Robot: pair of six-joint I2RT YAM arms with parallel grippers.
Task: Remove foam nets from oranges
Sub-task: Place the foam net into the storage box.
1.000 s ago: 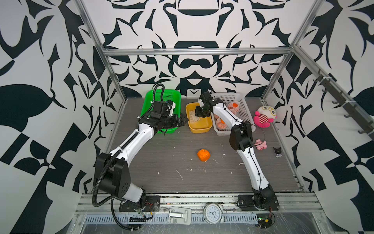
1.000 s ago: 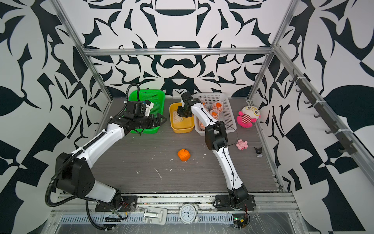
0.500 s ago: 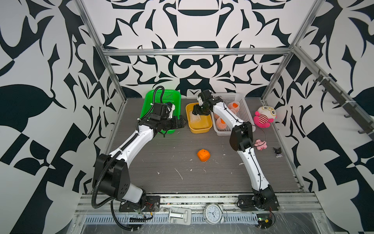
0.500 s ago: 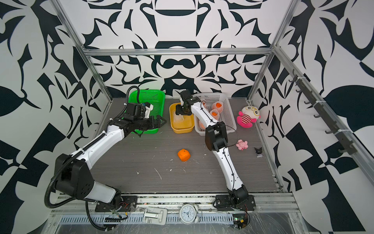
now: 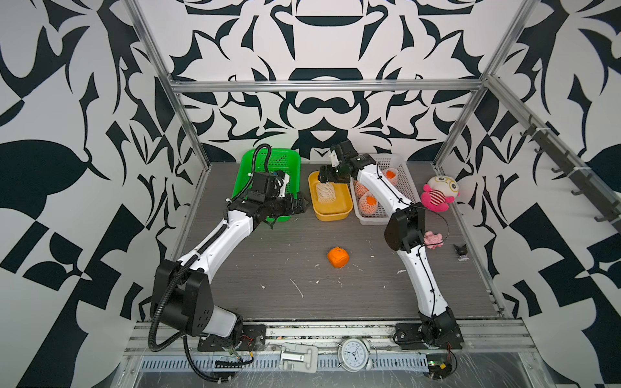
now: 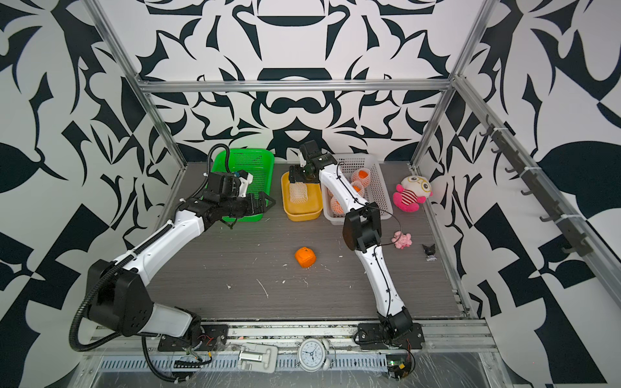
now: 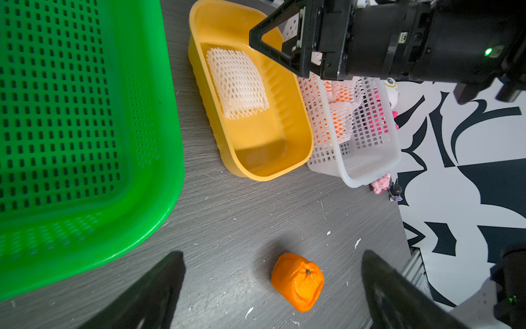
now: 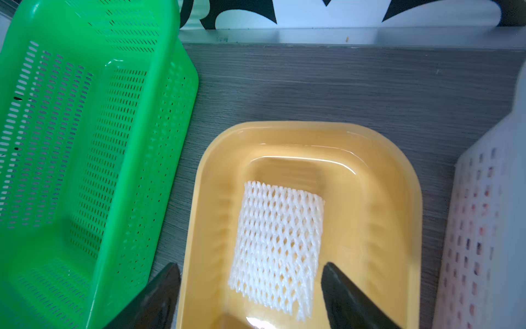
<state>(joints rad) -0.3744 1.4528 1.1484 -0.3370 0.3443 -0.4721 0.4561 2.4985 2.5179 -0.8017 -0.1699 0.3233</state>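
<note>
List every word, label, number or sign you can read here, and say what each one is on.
No text can be read anywhere.
Alarm clock dial: numerals ring the face, too small to read.
Green basket, yellow tub, white basket: no labels showing.

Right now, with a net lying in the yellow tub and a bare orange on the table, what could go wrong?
The open right claw hangs well above the foam net in the yellow tub and might snag it if it came back down.
The bare orange lies loose on the table; a sweeping arm could roll it.
The right arm spans the white basket and could nudge it.
</note>
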